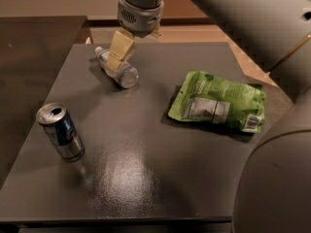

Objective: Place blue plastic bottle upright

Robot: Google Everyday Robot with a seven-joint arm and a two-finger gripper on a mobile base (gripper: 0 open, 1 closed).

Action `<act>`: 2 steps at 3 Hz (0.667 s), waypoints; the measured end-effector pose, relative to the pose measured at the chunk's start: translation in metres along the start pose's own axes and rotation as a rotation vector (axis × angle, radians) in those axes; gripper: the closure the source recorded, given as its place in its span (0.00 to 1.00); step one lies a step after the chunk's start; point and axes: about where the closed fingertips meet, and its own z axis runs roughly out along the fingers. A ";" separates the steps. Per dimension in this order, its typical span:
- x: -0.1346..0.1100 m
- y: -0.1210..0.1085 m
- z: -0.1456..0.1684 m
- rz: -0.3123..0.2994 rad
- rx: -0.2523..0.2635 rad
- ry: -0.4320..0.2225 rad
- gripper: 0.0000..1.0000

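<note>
Camera view looks down on a dark grey table (146, 188) with three things on it. At the far left part lies the blue plastic bottle (128, 76) on its side, white cap (98, 50) pointing to the far left corner and base toward the middle of the table. Its pale label is partly hidden and no writing on it can be read. The gripper (114, 66), cream-coloured under a grey wrist, hangs directly over the bottle's middle, its tip at or just above the label; it is spread open, but whether it touches the bottle cannot be told. Near the left front edge a blue-and-silver drink can (61, 133) stands upright with its top opened; the brand is not legible. On the right lies a green snack bag (218, 101), flat, with a white printed panel whose text is too small to read
</note>
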 end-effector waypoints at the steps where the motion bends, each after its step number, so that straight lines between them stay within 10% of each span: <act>1: -0.024 -0.013 0.015 0.038 0.036 0.039 0.00; 2: -0.039 -0.032 0.029 0.077 0.067 0.070 0.00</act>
